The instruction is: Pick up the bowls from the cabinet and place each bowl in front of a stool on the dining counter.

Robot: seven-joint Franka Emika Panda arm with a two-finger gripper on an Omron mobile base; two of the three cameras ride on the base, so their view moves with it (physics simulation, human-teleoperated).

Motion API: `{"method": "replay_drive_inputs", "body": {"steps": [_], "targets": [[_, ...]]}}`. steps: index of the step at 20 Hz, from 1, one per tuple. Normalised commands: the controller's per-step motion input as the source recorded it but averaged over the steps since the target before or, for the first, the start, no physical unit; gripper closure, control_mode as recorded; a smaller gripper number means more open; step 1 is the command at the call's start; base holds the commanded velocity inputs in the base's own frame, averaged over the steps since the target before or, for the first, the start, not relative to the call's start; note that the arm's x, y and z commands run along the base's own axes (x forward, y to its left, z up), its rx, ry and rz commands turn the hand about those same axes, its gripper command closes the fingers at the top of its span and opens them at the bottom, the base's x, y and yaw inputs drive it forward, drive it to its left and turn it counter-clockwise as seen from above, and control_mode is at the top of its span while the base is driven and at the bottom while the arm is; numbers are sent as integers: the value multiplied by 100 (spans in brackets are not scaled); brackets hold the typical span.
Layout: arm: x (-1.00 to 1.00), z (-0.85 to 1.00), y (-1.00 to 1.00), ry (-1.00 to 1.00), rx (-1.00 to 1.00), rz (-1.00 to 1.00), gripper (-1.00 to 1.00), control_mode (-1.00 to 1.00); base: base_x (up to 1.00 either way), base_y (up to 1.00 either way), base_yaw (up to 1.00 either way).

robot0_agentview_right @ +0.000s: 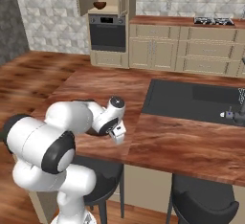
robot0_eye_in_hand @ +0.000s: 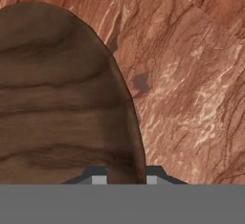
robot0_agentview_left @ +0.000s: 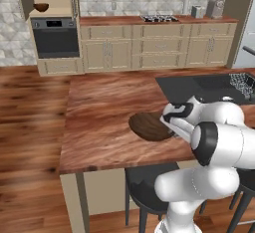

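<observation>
bowl (robot0_agentview_left: 150, 126) rim in pinched gripper (robot0_eye_in_hand: 125, 179), near dining counter (robot0_agentview_left: 99, 127) front edge.

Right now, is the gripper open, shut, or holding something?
Gripper: jaws shut on the rim of the bowl, which sits low over the dining counter.

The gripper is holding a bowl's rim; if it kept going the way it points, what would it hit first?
Probably the dining counter top: the gripper, shut on the bowl, points down at it. Depth is unclear.
</observation>
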Motion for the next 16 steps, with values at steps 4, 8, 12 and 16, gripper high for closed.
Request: {"method": "replay_drive_inputs", "body": {"steps": [4,8,12,16], "targets": [[13,-18,0,0,0,0,100,-100,0,0,0],[0,0,0,0,-6,0,100,-100,0,0,0],[-3,0,0,0,-14,1,100,-100,0,0,0],[0,1,3,0,-5,0,100,-100,0,0,0]]}}
